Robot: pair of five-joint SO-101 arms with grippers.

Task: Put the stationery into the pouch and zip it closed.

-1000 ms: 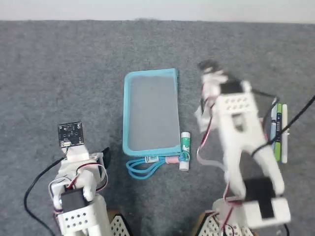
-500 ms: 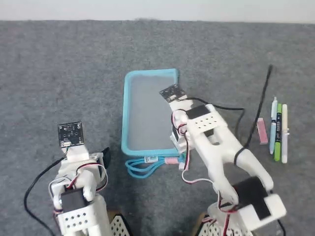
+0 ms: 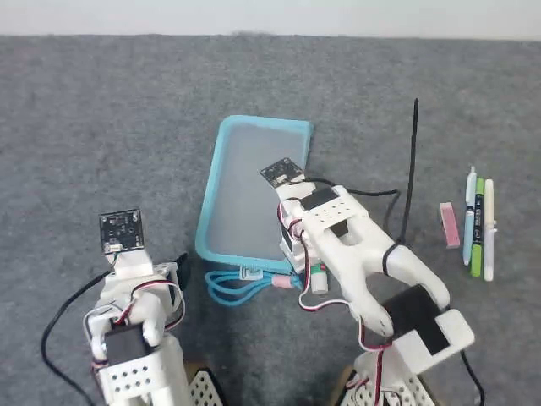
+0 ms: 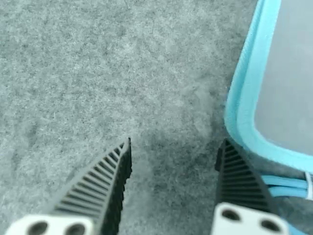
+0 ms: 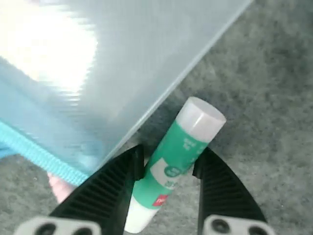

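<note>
We are closing the right gripper around the glue stick point(image 5: 182, 147), left gripper point(image 4: 173, 149) gaping; pouch point(image 3: 243, 182) sitting unfilled, pens point(image 3: 478, 224) waiting.

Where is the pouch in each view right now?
High view: pouch mid-table, left of the glue stick.
Left wrist view: pouch beside the open left gripper.
Right wrist view: pouch beside the glue stick.
Shared landmark: the pouch's teal trim.

Pouch edge point(image 5: 161, 93) just beside glue stick point(image 5: 178, 156)
</note>
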